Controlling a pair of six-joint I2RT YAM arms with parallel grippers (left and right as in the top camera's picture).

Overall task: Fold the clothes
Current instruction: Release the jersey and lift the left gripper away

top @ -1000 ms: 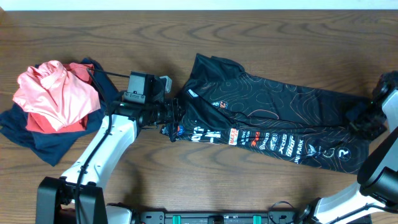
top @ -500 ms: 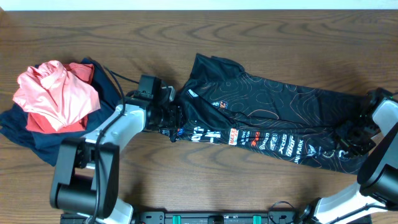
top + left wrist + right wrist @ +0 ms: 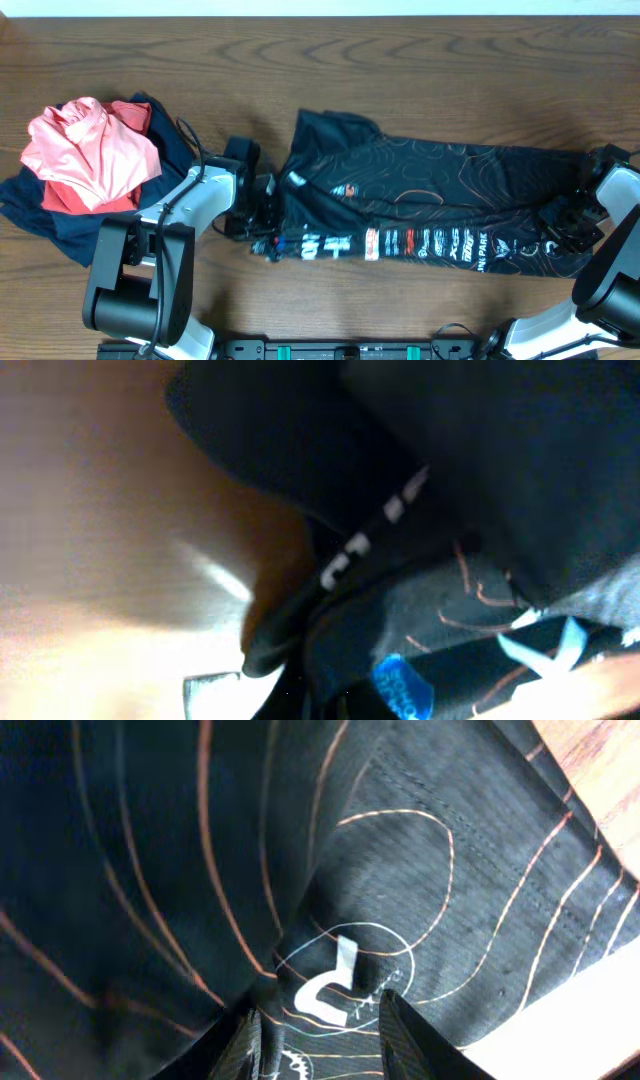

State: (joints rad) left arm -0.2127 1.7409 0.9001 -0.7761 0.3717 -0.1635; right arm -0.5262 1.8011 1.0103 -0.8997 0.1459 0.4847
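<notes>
The clothes, a black jersey with orange contour lines and white lettering, lie stretched across the table from the middle to the right. My left gripper is shut on the jersey's left edge. In the left wrist view the bunched cloth with a blue tag fills the space at my left gripper. My right gripper rests on the jersey's right end. In the right wrist view its fingers stand apart over the patterned cloth, so the right gripper is open with a white logo between the tips.
A pile of salmon-pink and red garments on a navy garment lies at the left. Bare wooden table runs along the back. The arms' bases stand at the front edge.
My left gripper has shut on the jersey's left edge and drawn it left and toward the front. Only the jersey's left end has slid left. My right gripper has lowered slightly onto the right end.
</notes>
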